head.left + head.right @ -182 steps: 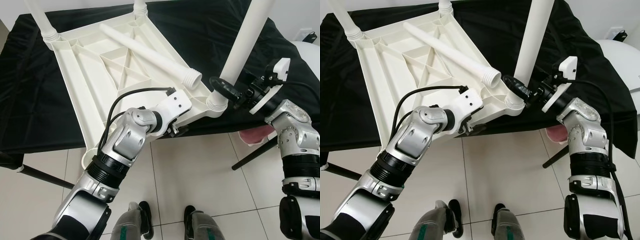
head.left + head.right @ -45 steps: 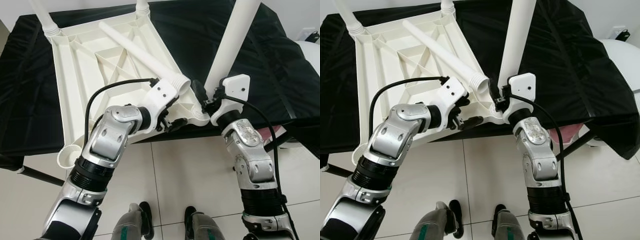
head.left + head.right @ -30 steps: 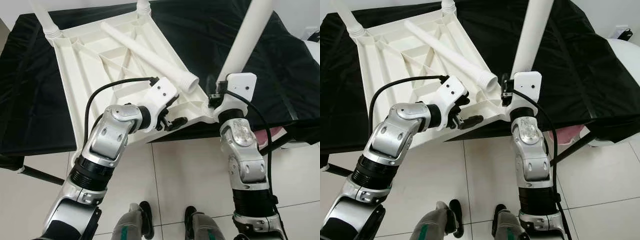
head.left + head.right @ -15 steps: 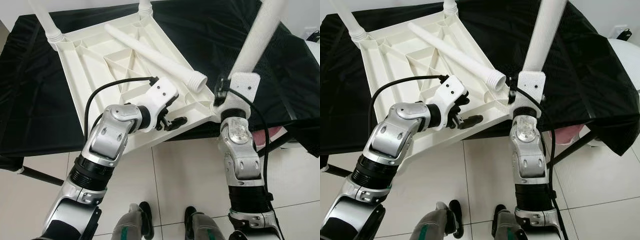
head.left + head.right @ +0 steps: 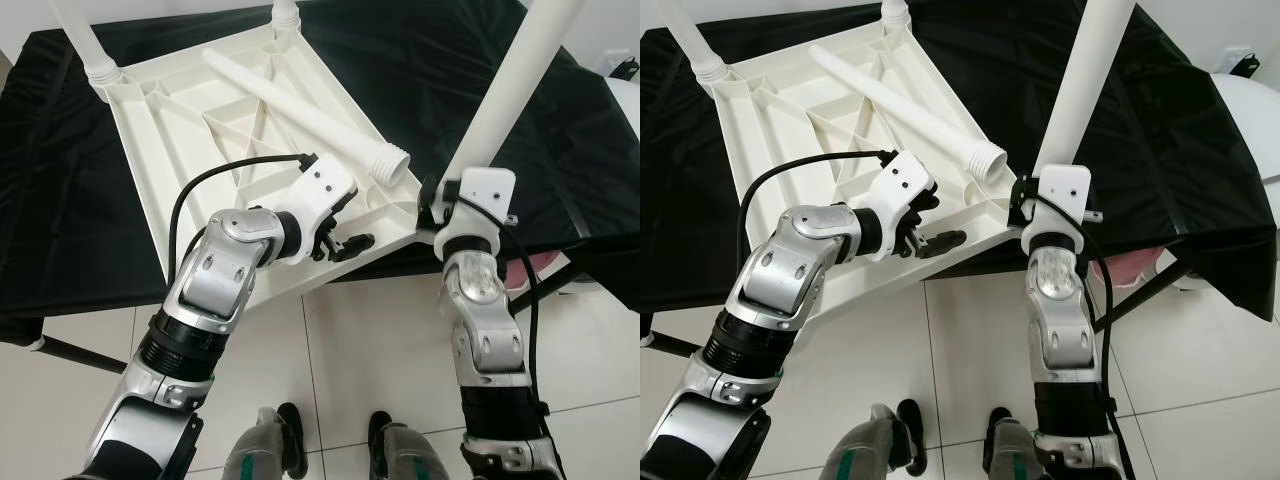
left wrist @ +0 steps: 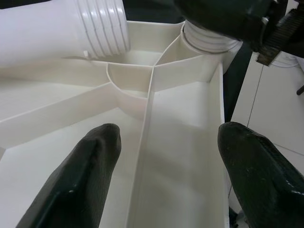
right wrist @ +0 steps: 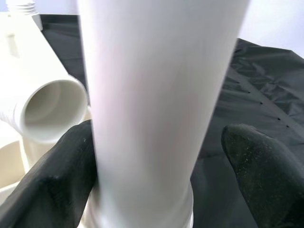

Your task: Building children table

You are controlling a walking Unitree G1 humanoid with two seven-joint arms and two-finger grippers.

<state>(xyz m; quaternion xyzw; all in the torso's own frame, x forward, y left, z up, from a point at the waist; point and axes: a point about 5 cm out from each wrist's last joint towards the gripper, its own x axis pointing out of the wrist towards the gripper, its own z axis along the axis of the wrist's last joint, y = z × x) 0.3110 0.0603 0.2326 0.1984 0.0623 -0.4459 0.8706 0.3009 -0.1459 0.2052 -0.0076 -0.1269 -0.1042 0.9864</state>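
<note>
Access around the near table corner is tight
Loose leg (image 5: 300, 105) lies diagonally across ribbed underside (image 5: 190, 150), blocking centre; upright leg (image 5: 510, 95) fills right hand's (image 7: 156, 156) gap. Open room: black cloth (image 5: 420, 70) upper right, tile floor (image 5: 370, 350) below.

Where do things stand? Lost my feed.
Right gripper around upright leg at corner socket, one finger off it. Left gripper open, straddling upturned tabletop edge. Loose leg lying on tabletop, one socket left.
</note>
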